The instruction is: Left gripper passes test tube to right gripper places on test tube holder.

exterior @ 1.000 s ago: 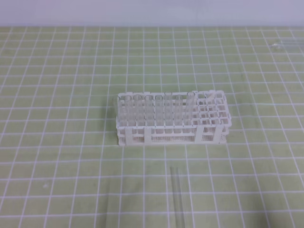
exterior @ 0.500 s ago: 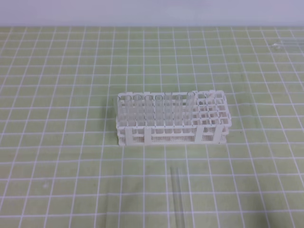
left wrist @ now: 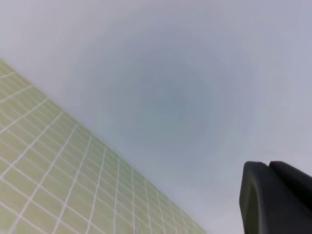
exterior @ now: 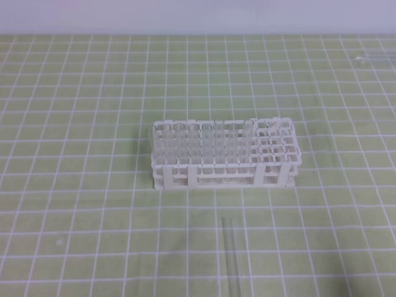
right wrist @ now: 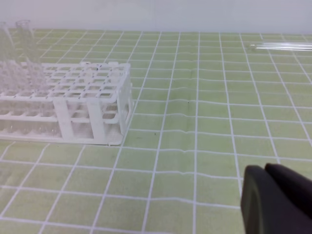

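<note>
Clear test tube (exterior: 232,260) lies flat before white holder (exterior: 272,176) (half-filled) — apart.

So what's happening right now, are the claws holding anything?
Left claw shut, empty. Right claw shut, empty. Slim clear glass test tube lying on green grid mat, short of white lattice rack. Nothing in the way.

We saw very little of the robot. In the left wrist view, only a bit of the left gripper (left wrist: 278,197) showed in the bottom right corner. It was plain black and not shiny, with a rounded top corner and a thin dark line running down between its two parts. In the right wrist view, the right gripper (right wrist: 275,200) showed in the same corner. It was plain black too, with smooth, soft edges and the same thin line. We saw no cables, screws or labels on them. The high view showed no part of the robot.
</note>
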`<state>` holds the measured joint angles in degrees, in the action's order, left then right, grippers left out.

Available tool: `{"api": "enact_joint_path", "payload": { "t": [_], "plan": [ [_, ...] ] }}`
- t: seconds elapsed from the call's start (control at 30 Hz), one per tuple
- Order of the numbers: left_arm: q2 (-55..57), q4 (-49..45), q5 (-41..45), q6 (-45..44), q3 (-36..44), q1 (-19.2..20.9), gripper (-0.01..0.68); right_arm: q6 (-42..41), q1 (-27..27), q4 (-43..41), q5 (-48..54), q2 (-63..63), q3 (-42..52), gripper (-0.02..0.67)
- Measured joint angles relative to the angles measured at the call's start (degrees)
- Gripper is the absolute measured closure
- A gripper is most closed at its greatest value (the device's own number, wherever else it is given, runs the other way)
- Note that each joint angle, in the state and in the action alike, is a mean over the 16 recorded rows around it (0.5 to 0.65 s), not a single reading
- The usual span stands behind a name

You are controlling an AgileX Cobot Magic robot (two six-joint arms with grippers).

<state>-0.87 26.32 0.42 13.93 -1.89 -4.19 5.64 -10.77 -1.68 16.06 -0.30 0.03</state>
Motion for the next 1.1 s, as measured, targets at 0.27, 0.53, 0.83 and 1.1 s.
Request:
{"api": "enact_joint_path", "payload": {
  "t": [0.27,0.53,0.83,1.1],
  "plan": [
    [6.23,0.0,23.47,-6.72,-13.71,-0.04,0.675,0.0,0.0,0.0,0.0,0.0,0.0,0.666],
    [25.35,-0.15,54.13,-22.48,-36.11,-0.35,0.676,0.0,0.0,0.0,0.0,0.0,0.0,0.666],
    [51.15,-4.94,68.76,-25.75,-53.4,-10.42,0.675,0.0,0.0,0.0,0.0,0.02,0.0,0.666],
    [68.05,-15.45,64.65,-16.77,-58.71,-31.42,0.675,0.0,0.0,0.0,0.0,0.07,0.0,0.666]
  ]
}}
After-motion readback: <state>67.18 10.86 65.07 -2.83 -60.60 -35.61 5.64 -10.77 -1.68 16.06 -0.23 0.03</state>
